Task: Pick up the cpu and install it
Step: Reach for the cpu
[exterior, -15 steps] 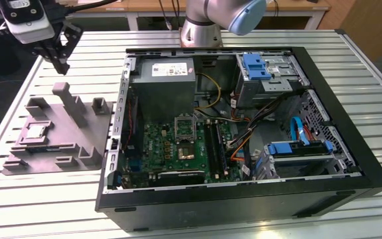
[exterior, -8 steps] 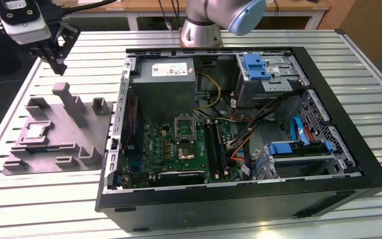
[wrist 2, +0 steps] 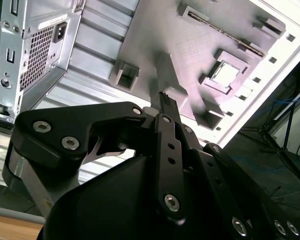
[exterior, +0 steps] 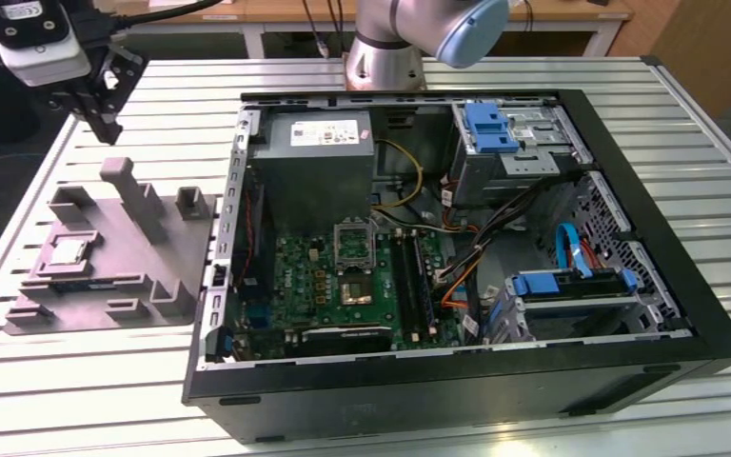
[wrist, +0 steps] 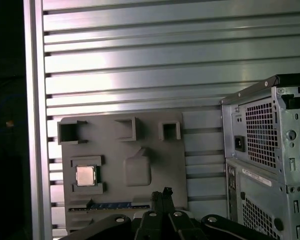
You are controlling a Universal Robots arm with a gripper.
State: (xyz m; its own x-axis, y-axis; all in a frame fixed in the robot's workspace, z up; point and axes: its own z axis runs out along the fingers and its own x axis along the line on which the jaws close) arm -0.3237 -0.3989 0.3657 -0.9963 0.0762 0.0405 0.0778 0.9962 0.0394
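Exterior view: the fingers [exterior: 103, 122], closed and empty, hang apart from the cpu [exterior: 64, 251] on its tray [exterior: 137, 262].

One cpu [exterior: 66, 251] is sitting in one grey holder plate [exterior: 175, 252], and that single plate is resting on one slatted surface [exterior: 87, 381]. One open computer case [exterior: 467, 381] is lying on the same surface. Inside it, one green motherboard [exterior: 327, 276] is showing, carrying one metal-framed socket [exterior: 357, 288], along with one grey power supply box [exterior: 321, 171]. Two blue drive carriers are showing there: the first blue carrier [exterior: 490, 129] and the second blue carrier [exterior: 566, 284]. One arm [exterior: 398, 38] is carrying one tool [exterior: 103, 131].
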